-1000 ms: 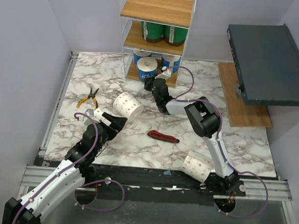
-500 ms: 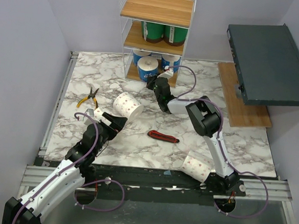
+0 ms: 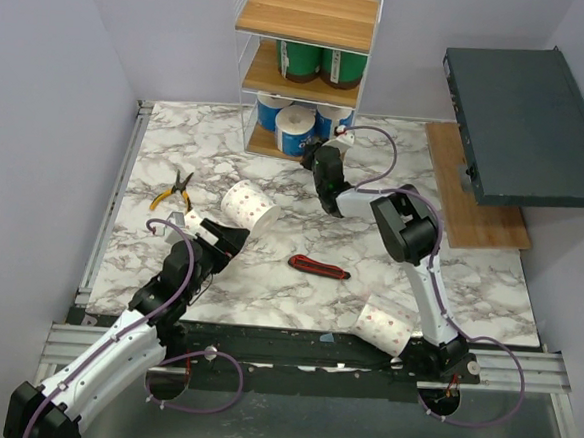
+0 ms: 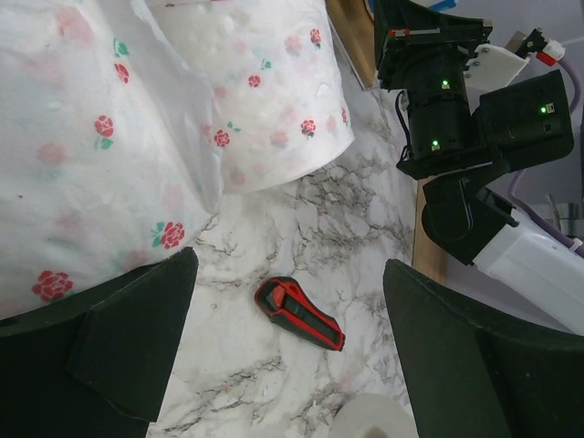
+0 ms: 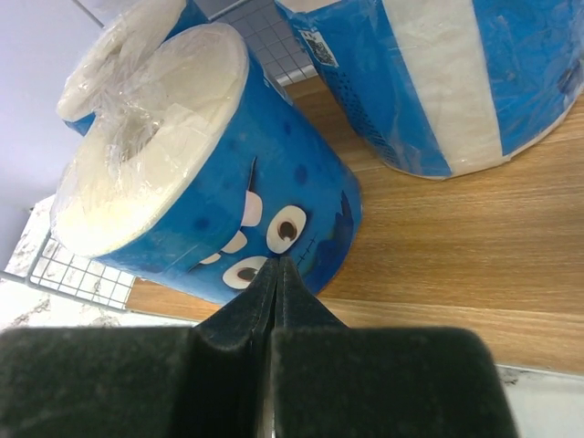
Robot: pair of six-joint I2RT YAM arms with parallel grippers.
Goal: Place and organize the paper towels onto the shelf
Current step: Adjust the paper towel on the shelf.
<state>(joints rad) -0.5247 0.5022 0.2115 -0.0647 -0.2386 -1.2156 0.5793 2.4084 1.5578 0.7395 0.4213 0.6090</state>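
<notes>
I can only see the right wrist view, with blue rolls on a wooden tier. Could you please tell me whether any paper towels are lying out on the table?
Observer: Yes, three. One white dotted roll lies on its side left of centre, another lies partly hidden by the left gripper, and a third white roll lies near the base of the right arm.
Operator: Thank you. Is the left arm holding the first one?
Observer: No. The left gripper has its fingers open, with that roll just ahead of them.
Operator: And what sits above the blue rolls?
Observer: Two green-wrapped rolls stand on the middle tier of the shelf.
</notes>
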